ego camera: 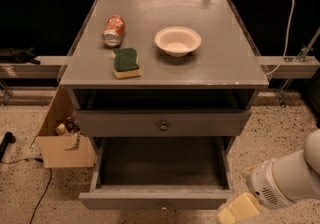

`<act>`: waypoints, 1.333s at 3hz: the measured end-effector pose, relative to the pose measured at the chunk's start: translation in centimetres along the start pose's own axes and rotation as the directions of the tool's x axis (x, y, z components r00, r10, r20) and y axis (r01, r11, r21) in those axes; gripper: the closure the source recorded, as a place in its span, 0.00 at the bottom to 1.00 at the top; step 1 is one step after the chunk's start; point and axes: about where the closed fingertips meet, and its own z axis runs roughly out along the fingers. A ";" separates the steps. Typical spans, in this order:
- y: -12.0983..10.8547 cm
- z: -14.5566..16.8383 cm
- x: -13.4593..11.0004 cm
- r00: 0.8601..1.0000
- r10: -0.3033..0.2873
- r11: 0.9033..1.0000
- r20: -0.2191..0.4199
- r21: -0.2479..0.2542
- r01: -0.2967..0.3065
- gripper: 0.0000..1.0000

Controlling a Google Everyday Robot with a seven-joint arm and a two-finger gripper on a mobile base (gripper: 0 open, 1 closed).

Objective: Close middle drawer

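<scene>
In the camera view, the middle drawer stands pulled far out of the cabinet; its bare grey floor is open to me, with nothing in it that I can see. Its flat front runs low across the frame, and the small dark knob just shows near the bottom edge; the upper drawer, with a knob of its own, sits almost home. The gripper hangs at the lower right, just beside the right end of the pulled-out front and a little outside it; I cannot tell whether it touches the wood, but its jaws are wide open.

I judge this to be the approach; the closing itself is not yet begun, for the drawer is about as far out as it goes. The next move, I think, calls for bringing the gripper in front of the panel, toward the knob, then pressing straight back into the cabinet; a shove at the corner might skew the drawer. A can, a sponge and a bowl rest on top, well apart from the work.
</scene>
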 end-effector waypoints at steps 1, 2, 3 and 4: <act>0.2 0.7 0.6 1.000 0.008 1.000 -0.009 -0.006 -0.008 0.00; 0.2 0.6 0.5 1.000 0.014 1.000 0.002 0.003 -0.014 0.00; -0.2 1.4 0.3 0.996 0.080 0.996 0.035 0.027 -0.081 0.00; -1.0 3.0 -0.2 0.987 0.137 0.987 0.082 0.075 -0.143 0.00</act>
